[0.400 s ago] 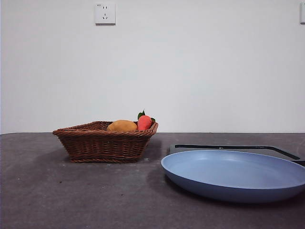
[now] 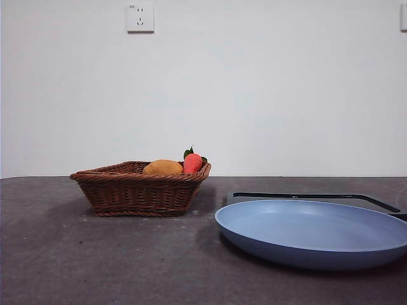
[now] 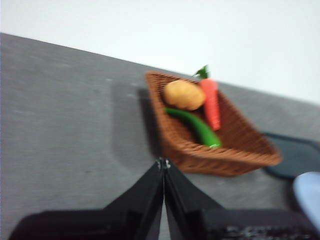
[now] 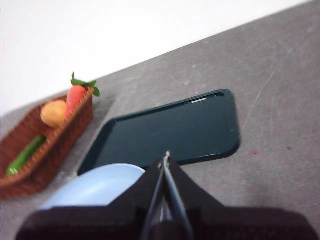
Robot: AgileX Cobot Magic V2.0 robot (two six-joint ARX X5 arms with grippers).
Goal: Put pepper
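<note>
Pepper [image 3: 195, 126] lay inside the brown wicker basket [image 3: 240, 150], a glossy dark-green length stretched along the basket floor beside the near wall. A yellow-orange oval fruit [image 3: 184, 94] sat just beside one end of it, and a red-orange carrot-like item with green leaves [image 3: 211, 101] lay alongside both, its leafy top poking over the rim. From the front camera the pepper stayed hidden behind the basket wall [image 2: 140, 190]; only the fruit [image 2: 162, 168] and the red item [image 2: 193, 162] rose above the weave.

The basket stood on the dark grey table [image 2: 95, 260], at about nine o'clock from the blue plate [image 2: 315, 232]. A flat dark tray [image 2: 318, 197] lay at roughly twelve o'clock from the plate, reaching out from behind it, and the right wrist camera showed the plate's edge [image 4: 95, 187] overlapping the tray's near side [image 4: 175, 132].

The left gripper [image 3: 163, 165] hung above bare table near the basket, touching nothing, its two black jaws pressed together at the tips. The right gripper [image 4: 166, 159] hovered short of the plate and tray, likewise holding nothing, jaws drawn tight against each other. Neither arm showed in the front camera. A white wall socket [image 2: 140, 18] sat high on the wall behind the basket.
</note>
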